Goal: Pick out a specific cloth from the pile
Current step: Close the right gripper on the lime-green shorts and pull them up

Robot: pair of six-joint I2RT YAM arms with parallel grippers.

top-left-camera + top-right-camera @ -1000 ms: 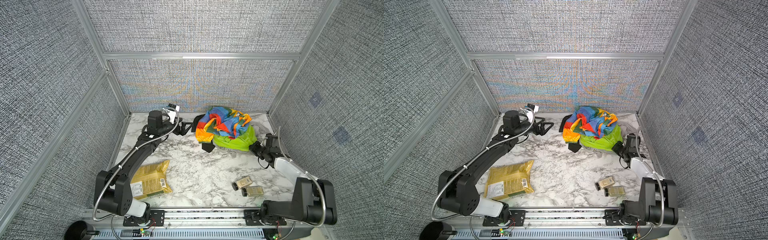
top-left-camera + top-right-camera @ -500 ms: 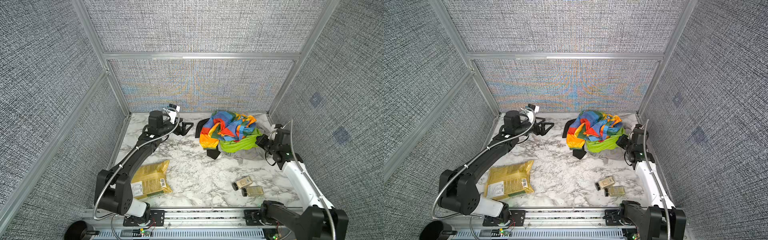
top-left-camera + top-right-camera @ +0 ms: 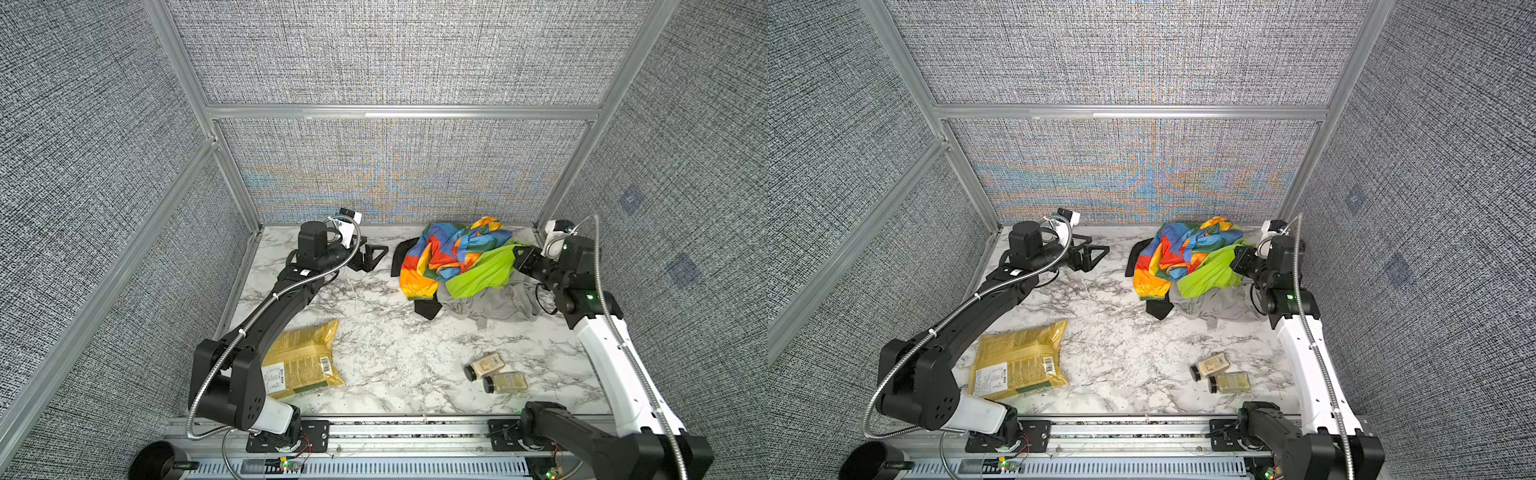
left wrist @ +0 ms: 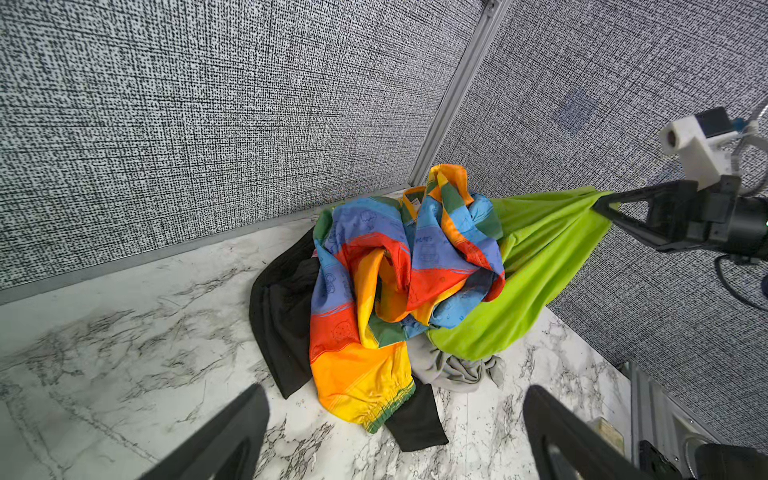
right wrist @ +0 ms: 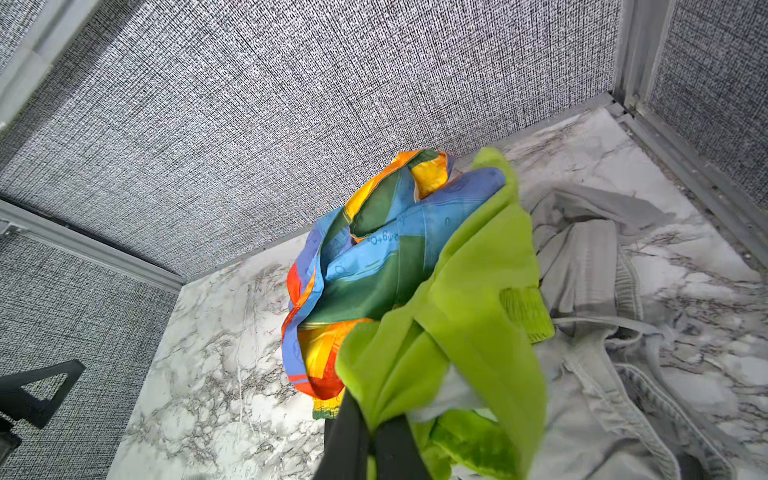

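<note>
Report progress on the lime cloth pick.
Done: right gripper is shut on a corner of the lime-green cloth, lifted off the table. In hand: the cloth hangs taut from the jaws. Left: free its lower part from under the rainbow garment, atop the grey garment. Left gripper open, idle.

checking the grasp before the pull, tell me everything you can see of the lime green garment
The lime-green cloth is thin, soft-looking fabric with a ribbed elastic band and a pale lining showing near the grip. The right gripper is shut on one bunched corner, holding it raised so the cloth stretches taut, slanting down among the other garments. Its lower end lies under the rainbow-blocked garment and over the grey garment.
</note>
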